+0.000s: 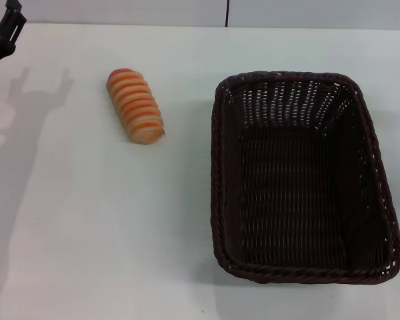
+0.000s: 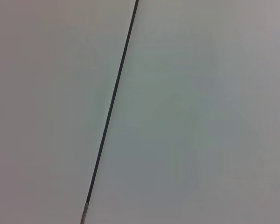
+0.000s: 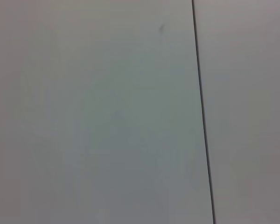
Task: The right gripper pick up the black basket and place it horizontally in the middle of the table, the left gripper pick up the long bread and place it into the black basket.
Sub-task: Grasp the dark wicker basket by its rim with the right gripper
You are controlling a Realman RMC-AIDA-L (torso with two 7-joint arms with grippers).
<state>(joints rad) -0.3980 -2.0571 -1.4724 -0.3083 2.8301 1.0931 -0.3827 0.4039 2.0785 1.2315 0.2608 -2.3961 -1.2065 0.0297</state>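
Black basket (image 1: 300, 180) lengthwise on table (image 1: 87, 233), long bread (image 1: 135, 105) apart

White surface (image 1: 120, 253) carrying two objects. A dark woven basket (image 1: 300, 177) sits at the right, its long axis running near to far, empty. A striped orange-and-cream bread (image 1: 135, 105) lies to its left, well apart, angled diagonally.

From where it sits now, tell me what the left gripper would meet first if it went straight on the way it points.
The left gripper, at the table's far left corner, faces a plain pale wall panel with a thin dark seam. Nothing else shows in its line; depth is unclear.
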